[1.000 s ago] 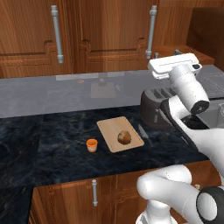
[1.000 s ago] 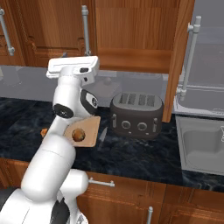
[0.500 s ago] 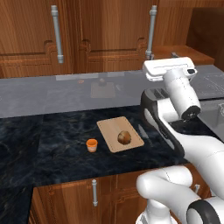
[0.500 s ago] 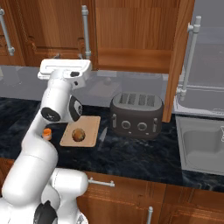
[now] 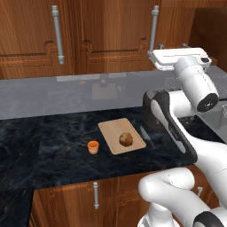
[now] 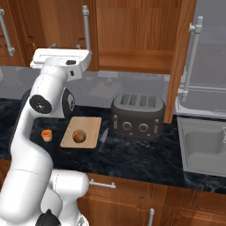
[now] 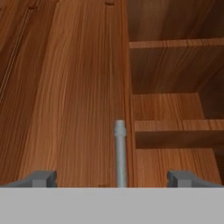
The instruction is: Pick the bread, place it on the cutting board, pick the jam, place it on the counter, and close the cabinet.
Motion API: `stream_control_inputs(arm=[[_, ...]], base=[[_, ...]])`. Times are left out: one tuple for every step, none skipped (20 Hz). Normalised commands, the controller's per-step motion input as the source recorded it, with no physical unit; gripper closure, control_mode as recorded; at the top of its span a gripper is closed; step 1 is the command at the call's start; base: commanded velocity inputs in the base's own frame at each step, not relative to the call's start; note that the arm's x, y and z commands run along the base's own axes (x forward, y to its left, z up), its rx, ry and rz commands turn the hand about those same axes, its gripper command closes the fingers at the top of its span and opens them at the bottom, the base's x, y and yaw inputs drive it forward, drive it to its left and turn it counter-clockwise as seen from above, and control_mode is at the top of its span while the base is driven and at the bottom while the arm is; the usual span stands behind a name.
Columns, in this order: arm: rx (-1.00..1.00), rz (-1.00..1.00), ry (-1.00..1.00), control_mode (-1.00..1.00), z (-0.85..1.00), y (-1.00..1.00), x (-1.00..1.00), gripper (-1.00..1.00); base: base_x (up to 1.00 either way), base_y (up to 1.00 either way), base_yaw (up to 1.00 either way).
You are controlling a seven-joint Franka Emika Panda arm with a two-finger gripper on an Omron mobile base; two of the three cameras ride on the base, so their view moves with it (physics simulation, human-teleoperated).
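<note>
- The round brown mottled bread (image 5: 126, 139) is seen resting on the flat light-tan wooden cutting board (image 5: 111, 131).
- The small orange jam jar (image 5: 92, 146) is seen just beside the board, on the dark marbled counter (image 5: 53, 142).
- The two-finger gripper (image 7: 112, 178) is found spread wide, empty, a grey bar handle (image 7: 120, 153) of the reddish-brown wall cabinet (image 7: 74, 87) still beyond its tips.

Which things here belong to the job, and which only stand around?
Job: bread on the cutting board; jam on the counter; cabinet, door open; hand, open before a bar handle.
Around: toaster; sink; knife.
</note>
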Motion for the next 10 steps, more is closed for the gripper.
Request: stream_control_inputs(arm=[[0.00, 0.00, 0.08, -1.00, 0.43, -0.19, -0.38, -1.00], [0.00, 0.00, 0.08, -1.00, 0.41, -0.21, -0.39, -1.00], [0.00, 0.00, 0.07, -1.00, 0.41, -0.21, -0.39, -1.00], [0.00, 0.00, 0.07, -1.00, 0.38, -0.21, -0.38, -1.00], [0.00, 0.00, 0.07, -1.00, 0.36, -0.21, -0.36, -1.00], [0.00, 0.00, 0.07, -1.00, 0.36, -0.21, -0.36, -1.00], [0.00, 0.00, 0.07, -1.00, 0.35, -0.24, -0.37, -1.00], [0.00, 0.00, 0.05, -1.00, 0.32, -0.26, -0.39, -1.00], [0.00, 0.00, 0.04, -1.00, 0.28, -0.26, -0.39, -1.00], [0.00, 0.00, 0.03, -1.00, 0.25, -0.26, -0.37, -1.00]], base=[[0.00, 0.00, 0.00], [0.00, 0.00, 0.00], [0.00, 0.00, 0.00], [0.00, 0.00, 0.00], [0.00, 0.00, 0.00], [0.00, 0.00, 0.00], [0.00, 0.00, 0.00], [0.00, 0.00, 0.00], [0.00, 0.00, 0.00], [0.00, 0.00, 0.00]])
